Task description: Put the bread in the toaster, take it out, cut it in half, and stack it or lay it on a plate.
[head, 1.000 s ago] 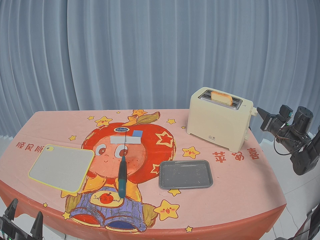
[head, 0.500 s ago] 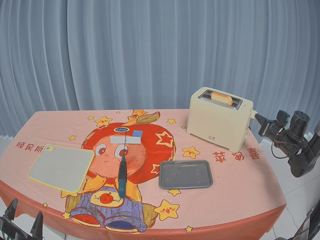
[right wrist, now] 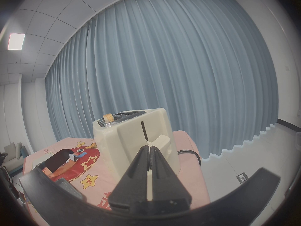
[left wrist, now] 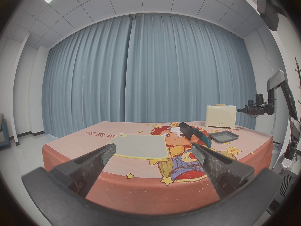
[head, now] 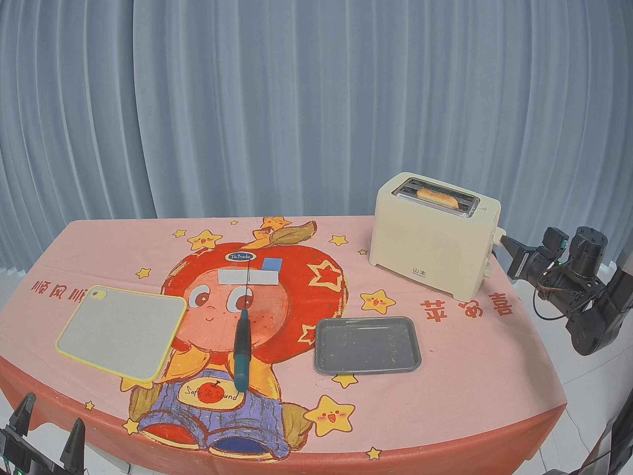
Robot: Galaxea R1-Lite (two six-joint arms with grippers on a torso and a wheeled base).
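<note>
Most of the bread (head: 438, 198) is hidden down in the toaster (head: 432, 245) slot; only its brown top shows. My R arm is off the R end of the tabletop (head: 461, 371), held flat & pointing at the toaster's side. R fingers (right wrist: 139, 167) are squeezed together w/ nothing between them, tips right at the lever (right wrist: 160, 141); can't tell if they touch it. The bread is higher up, on top of the toaster, past those tips. My L arm is mostly cut off, low by the near L corner. L fingers (left wrist: 94, 160) are spread wide w/ nothing in them, well apart from the bread. The knife (head: 242, 344) lies between the board (head: 120, 331) & the plate (head: 367, 345).
</note>
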